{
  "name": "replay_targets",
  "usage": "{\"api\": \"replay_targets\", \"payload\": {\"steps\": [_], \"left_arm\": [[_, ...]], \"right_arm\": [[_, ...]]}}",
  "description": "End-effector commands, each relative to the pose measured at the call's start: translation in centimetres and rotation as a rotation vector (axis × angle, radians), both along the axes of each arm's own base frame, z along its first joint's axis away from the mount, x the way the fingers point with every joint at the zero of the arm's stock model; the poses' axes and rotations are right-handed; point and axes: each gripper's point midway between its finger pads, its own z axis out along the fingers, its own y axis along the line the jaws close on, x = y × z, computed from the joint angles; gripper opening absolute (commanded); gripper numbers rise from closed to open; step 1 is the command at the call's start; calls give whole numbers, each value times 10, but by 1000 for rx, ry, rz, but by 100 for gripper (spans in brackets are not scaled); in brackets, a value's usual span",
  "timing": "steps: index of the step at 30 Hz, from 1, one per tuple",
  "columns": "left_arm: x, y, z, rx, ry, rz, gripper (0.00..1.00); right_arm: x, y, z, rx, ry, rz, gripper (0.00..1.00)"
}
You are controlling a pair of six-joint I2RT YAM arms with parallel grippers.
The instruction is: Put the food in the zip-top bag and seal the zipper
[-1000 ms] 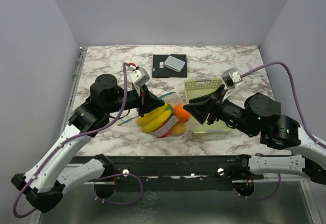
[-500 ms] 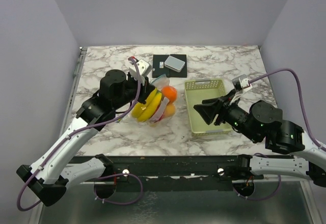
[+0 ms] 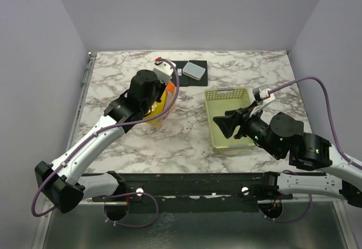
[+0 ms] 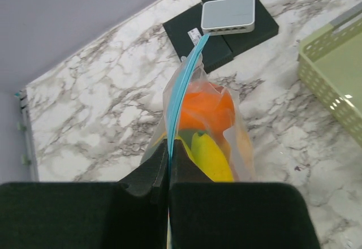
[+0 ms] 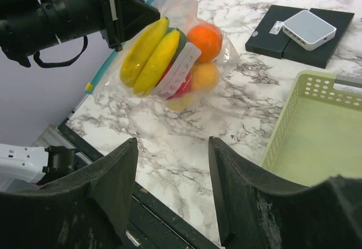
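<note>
Hanging now from the left gripper (image 4: pixel 169 170), the zip-top bag (image 5: pixel 169 62) was already up off the marble table (image 3: pixel 192 141) a second ago, between the two arms. It has swung back toward the far left, its weight dangling below the pinch. Those left jaws are pressed tight together on the zipper (image 4: pixel 184 90), the blue strip running out ahead of them as one thin line.

All the food I can see is inside: the bananas (image 5: pixel 144 54), an orange (image 5: pixel 205 39), something red and something green behind a white label.

The right gripper (image 5: pixel 172 147) has let go and drawn back over the slotted basket (image 3: pixel 226 99), well apart from the bag. Its jaws stand wide with nothing between them.

To my eye the loading is done and only the seal remains in question. The strip looks closed where the left wrist view shows it, but I cannot tell whether it is shut along its whole length.
</note>
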Motion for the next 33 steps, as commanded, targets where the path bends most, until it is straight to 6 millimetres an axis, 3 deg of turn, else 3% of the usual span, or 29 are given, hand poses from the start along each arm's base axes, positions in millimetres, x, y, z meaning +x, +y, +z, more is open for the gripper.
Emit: {"api": "replay_targets", "payload": {"steps": [1,6,12,16,27,33], "left_arm": [[31,14,32,80,-166,105,0],[46,-2,1,120,-108,80,0],[40,-30,-53,79,23,-9,0],[24,-47,-75,0,99,-83,0],[-38,-97,-109,-161,286,-245,0],[-68,-108,-136,-187,380,-244,0]], "right_arm": [[6,-4,-10,-50,-11,-32,59],[4,-7,-8,-49,-16,-28,59],[2,-11,-9,-41,-16,-21,60],[1,-13,-10,-42,-9,-23,61],[-3,-20,-16,-45,8,-19,62],[-6,-24,-20,-50,26,-11,62]]}}
